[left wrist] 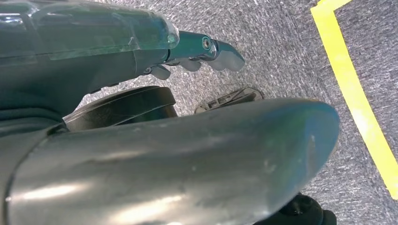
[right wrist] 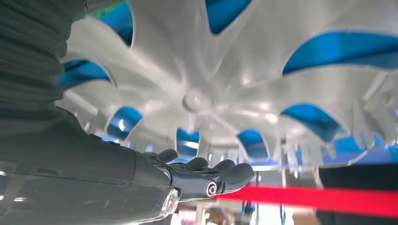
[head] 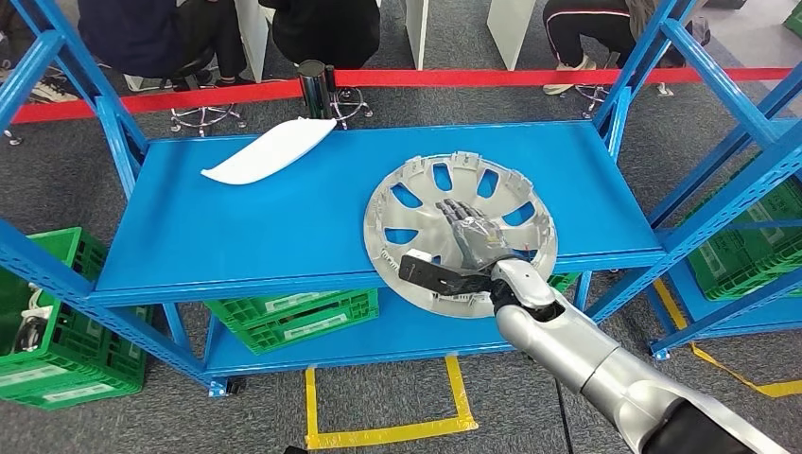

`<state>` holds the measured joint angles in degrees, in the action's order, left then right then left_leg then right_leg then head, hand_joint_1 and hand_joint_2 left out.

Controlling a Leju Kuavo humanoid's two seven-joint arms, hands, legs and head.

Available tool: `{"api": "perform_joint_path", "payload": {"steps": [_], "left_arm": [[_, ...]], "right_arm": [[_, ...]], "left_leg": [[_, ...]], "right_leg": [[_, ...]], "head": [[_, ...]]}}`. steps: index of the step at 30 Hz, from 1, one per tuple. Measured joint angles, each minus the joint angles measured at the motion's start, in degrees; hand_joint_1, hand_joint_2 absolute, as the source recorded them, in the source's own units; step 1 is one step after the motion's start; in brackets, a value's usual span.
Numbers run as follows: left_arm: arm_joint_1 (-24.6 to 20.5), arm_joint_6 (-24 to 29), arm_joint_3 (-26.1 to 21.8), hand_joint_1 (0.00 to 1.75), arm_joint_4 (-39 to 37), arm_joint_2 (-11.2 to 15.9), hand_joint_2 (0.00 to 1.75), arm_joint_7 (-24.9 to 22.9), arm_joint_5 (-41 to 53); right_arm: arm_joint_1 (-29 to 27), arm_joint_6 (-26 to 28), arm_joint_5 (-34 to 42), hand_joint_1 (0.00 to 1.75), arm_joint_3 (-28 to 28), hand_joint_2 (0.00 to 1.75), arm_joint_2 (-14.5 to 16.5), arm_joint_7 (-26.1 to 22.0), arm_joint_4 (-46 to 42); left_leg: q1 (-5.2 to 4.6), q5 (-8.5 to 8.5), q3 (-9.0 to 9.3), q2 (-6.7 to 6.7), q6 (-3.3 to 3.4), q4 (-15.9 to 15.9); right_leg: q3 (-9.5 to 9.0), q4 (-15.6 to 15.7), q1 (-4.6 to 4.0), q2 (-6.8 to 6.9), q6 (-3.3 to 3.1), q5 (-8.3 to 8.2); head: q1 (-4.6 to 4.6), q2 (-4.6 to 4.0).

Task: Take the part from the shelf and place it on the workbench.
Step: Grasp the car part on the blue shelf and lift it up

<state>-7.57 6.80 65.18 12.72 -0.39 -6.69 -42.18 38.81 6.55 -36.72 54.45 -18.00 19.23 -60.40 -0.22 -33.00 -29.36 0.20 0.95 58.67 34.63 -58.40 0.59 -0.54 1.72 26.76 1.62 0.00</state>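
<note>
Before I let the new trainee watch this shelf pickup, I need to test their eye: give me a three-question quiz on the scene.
1. True or false: the right hand hovers above the silver wheel cover.
2. What overhangs the blue shelf's front edge? A) wheel cover B) white curved panel C) green crate
3. Fill in: the left hand hangs above grey floor marked with ____ tape.

Key: 1 true; 2 A; 3 yellow.

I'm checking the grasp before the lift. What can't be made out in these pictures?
- Head view: whether the right hand grips the wheel cover or only hovers above it.
- Right wrist view: the cover's whole rim, cut off by the edges; background blurred.
- Left wrist view: the left hand's fingers, mostly hidden behind the robot's own body.
</note>
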Motion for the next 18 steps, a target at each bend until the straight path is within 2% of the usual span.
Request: {"api": "perform_joint_path", "payload": {"steps": [8, 18], "left_arm": [[0.0, 0.1, 0.0, 0.0, 0.0, -0.1, 0.0, -0.6, 0.0], [0.0, 0.1, 0.0, 0.0, 0.0, -0.2, 0.0, -0.9, 0.4]], "right_arm": [[-0.7, 11.2, -12.4, 0.0, -0.4, 1.75, 0.2, 2.8, 0.4], [-2.9, 18.6, -19.4, 0.0, -3.1, 1.75, 0.6, 3.6, -0.9]], "left_leg": [[0.0, 0.0, 0.01, -0.03, 0.0, 0.0], [0.0, 0.0, 0.01, -0.09, 0.0, 0.0]], "right_leg": [[-0.01, 0.0, 0.0, 0.0, 0.0, 0.0], [-0.02, 0.0, 0.0, 0.01, 0.0, 0.0]], "head": [[0.0, 0.0], [0.01, 0.0]]}}
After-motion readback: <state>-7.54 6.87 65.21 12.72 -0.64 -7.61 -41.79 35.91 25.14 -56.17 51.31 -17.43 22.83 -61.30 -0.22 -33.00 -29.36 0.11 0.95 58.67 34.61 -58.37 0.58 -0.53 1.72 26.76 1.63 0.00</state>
